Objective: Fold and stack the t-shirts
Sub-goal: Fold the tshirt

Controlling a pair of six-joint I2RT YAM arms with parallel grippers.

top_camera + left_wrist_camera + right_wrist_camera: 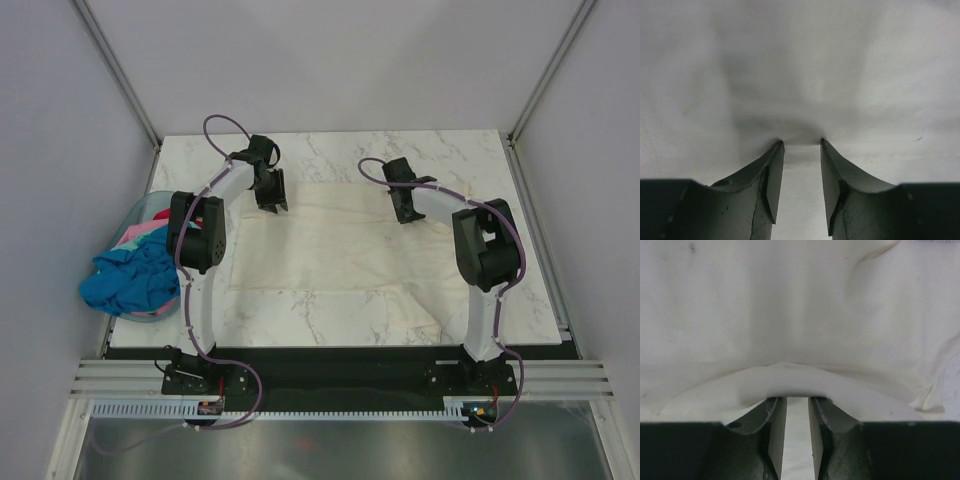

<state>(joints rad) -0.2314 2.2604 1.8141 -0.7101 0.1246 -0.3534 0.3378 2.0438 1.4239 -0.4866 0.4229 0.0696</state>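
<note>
cream-white t-shirt (800, 315) fold covers right hand (797, 401) tips.

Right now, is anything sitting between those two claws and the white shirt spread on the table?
Nothing visible does. The left gripper and right gripper both sit at the far edge of the cream-white t-shirt, fingertips down on the cloth. The basket of other shirts stands off to the left.
</note>
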